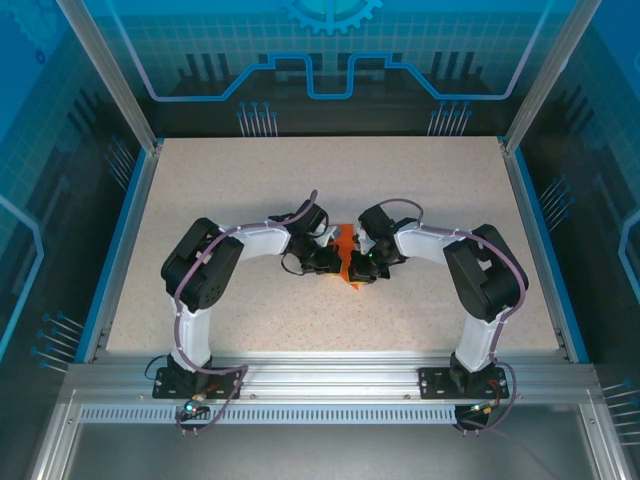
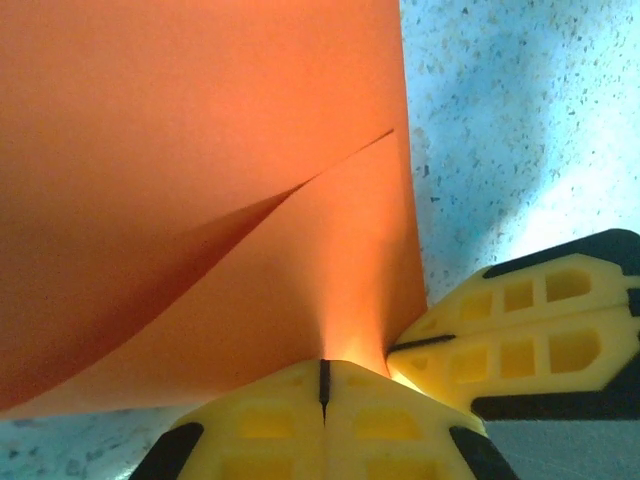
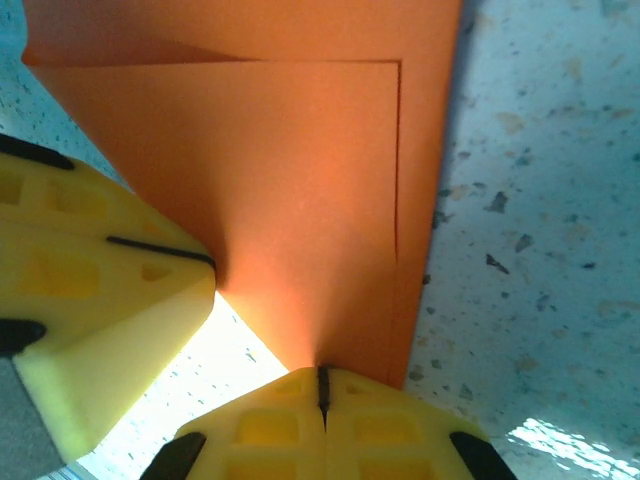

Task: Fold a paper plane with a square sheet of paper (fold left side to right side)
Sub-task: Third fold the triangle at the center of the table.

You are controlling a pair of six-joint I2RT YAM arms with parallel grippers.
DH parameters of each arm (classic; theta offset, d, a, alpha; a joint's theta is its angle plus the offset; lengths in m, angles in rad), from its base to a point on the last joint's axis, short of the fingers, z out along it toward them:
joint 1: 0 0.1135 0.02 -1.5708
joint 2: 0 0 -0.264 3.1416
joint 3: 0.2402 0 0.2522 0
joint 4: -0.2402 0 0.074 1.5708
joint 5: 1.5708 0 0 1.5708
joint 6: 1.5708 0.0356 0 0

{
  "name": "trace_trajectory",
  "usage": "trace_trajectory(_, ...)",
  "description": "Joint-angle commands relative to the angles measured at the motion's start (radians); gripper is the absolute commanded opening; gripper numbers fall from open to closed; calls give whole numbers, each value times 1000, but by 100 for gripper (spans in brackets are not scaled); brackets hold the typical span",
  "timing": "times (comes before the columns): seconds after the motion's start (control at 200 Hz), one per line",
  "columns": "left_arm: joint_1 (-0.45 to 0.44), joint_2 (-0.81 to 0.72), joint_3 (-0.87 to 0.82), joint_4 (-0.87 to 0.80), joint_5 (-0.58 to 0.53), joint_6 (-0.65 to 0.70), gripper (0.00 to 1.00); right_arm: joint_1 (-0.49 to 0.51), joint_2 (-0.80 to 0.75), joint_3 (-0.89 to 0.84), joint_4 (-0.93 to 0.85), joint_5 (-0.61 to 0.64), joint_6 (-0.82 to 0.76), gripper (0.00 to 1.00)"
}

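— Left gripper (image 2: 323,375): how do its jaws stand?

— Pressed together. The yellow fingertips meet along a thin dark seam, and the near edge of the orange sheet of paper (image 2: 200,150) is pinched between them.

— And the right gripper (image 3: 322,375)?

— The same: its jaws are closed on the sheet, close to a corner as its own wrist camera sees it. The two grippers sit just beside each other. Each wrist view catches the other's yellow fingers at its side, tips against the paper too.

— Where is the sheet?

— From above it lies between the two wrists, near the middle of the speckled table (image 1: 250,190). The arms hide most of it, so only slivers of orange show.

— Is it flat?

— No, it is doubled over. In the right wrist view the upper layer stops at a straight edge, with a strip of the lower layer showing beyond it on the right. In the left wrist view one layer curls away from the other, leaving a curved, shadowed gap.

— Does it touch the table?

— I cannot tell. It casts a soft shadow on the surface beside it.
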Motion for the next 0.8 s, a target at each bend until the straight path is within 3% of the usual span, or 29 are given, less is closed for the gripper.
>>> trace_trajectory(0.0,-6,25,25,-30,-49,38,2,-2,46,-25,-94,75,-15,0)
trace_trajectory(0.325,-1,33,22,-55,-136,63,0,-2,47,-30,-110,85,-24,0)
trace_trajectory(0.795,86,22,41,-106,-191,136,0,-3,42,-42,-118,83,-29,0)
